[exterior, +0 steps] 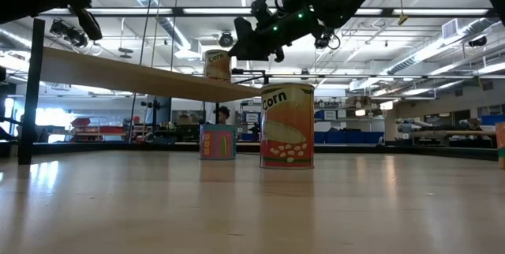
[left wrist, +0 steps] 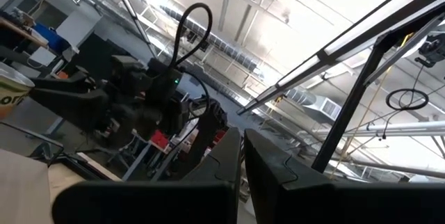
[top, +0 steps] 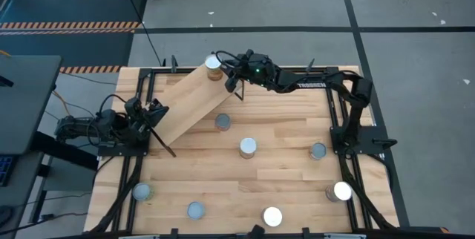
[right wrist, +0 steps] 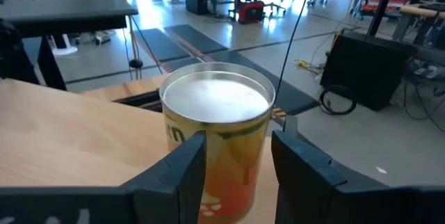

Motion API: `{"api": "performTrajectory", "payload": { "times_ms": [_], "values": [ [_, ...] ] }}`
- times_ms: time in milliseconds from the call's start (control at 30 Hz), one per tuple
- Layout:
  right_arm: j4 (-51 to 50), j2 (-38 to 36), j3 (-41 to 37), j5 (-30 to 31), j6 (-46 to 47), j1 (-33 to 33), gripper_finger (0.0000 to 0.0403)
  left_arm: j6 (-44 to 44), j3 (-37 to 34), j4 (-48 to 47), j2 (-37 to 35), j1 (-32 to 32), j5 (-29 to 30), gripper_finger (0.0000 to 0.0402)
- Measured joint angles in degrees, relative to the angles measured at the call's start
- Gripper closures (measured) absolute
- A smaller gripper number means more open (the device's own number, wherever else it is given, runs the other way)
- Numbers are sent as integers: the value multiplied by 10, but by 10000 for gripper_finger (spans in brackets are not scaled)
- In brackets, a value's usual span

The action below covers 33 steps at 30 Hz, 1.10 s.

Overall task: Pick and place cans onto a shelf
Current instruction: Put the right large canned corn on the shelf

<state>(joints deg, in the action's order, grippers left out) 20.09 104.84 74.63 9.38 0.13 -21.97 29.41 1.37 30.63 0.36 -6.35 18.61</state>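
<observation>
The shelf (top: pixel 185 104) is a light-wood plank lying slantwise across the table's far left, with a black leg (exterior: pixel 35 88) under it. One can with a silver top (top: pixel 213 64) stands upright on the shelf's far end; it also shows in the right wrist view (right wrist: pixel 217 123) and the low view (exterior: pixel 217 65). My right gripper (right wrist: pixel 238 144) is open, and its fingertips stand just short of that can on its right side. My left gripper (left wrist: pixel 241 147) is shut and sits by the shelf's near left end (top: pixel 156 113). Several more cans stand on the table. My left gripper is close to the shelf's near left end, but I cannot tell whether it touches the plank.
Loose cans stand on the tabletop: one at the shelf's foot (top: pixel 223 122), one in the middle (top: pixel 248 147), one to the right (top: pixel 318 151), and several along the near edge (top: pixel 272 217). Black rails (top: pixel 338 113) frame the table. The plank's middle is bare.
</observation>
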Motion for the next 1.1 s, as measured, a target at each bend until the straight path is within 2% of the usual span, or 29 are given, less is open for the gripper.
{"api": "performTrajectory", "payload": {
  "times_ms": [300, 433, 633, 1000, 1100],
  "values": [
    [12, 4, 0, -63, 121, 28, 233, 0, 0, 0, 0, 0, 0, 377],
    [8, 26, 0, -55, 110, 35, 233, 0, 0, 0, 0, 0, 4, 377],
    [13, 30, 0, 0, 55, 29, 233, 0, 0, 0, 0, 0, 4, 377],
    [95, 52, 5, -20, 47, -7, 233, 15, 0, 1, 0, 0, 4, 377],
    [87, 56, 5, -20, 61, -11, 233, 15, 0, 3, 0, 0, 6, 377]
  ]
}}
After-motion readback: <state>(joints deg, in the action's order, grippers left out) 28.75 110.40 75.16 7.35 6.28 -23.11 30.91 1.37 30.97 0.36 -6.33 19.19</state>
